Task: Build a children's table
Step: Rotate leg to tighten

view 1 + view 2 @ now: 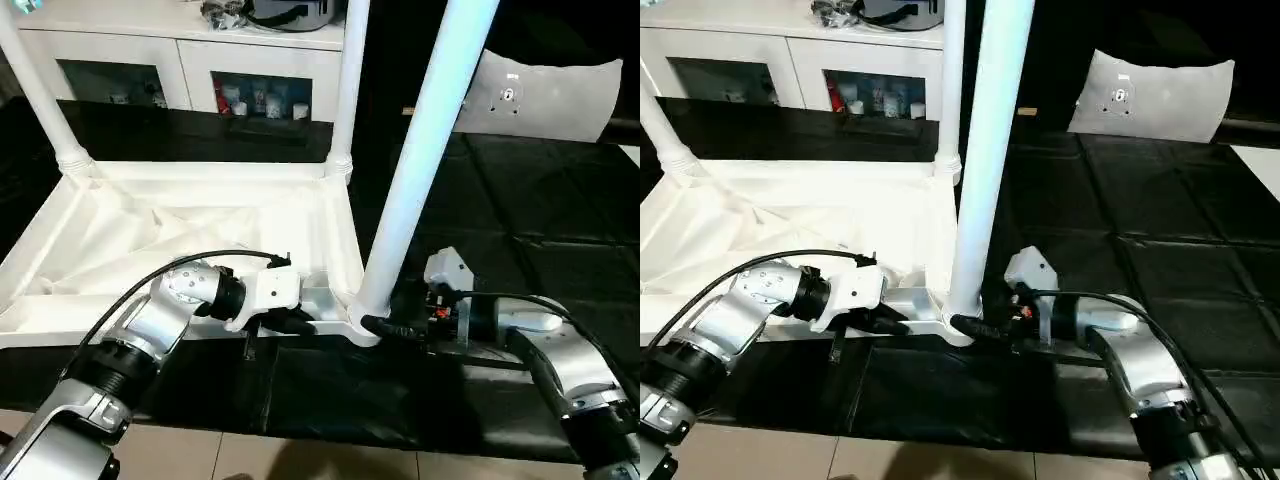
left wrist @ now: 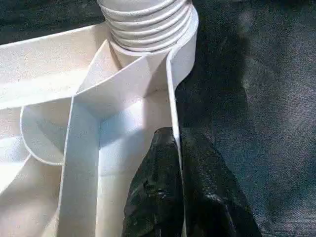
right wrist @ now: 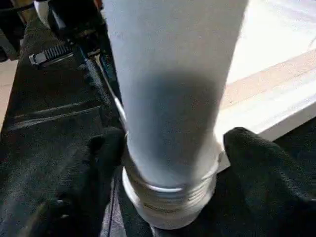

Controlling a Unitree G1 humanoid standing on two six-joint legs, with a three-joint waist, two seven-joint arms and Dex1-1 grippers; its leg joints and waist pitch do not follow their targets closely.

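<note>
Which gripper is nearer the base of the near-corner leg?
Right. The right gripper has its jaws on either side of the near-corner leg at its base. The left gripper is shut on the tabletop's rim, short of that corner.

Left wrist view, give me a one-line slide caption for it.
Left gripper pinches the upturned table top's rim just below the ribbed base of a leg seated in its corner socket.

A lived-in room like a home: a white cabinet [image 1: 190,60] with glass doors holding small items, a curved grey-white panel [image 1: 545,95], black mats [image 1: 540,200] over tile floor [image 1: 300,455].
</note>
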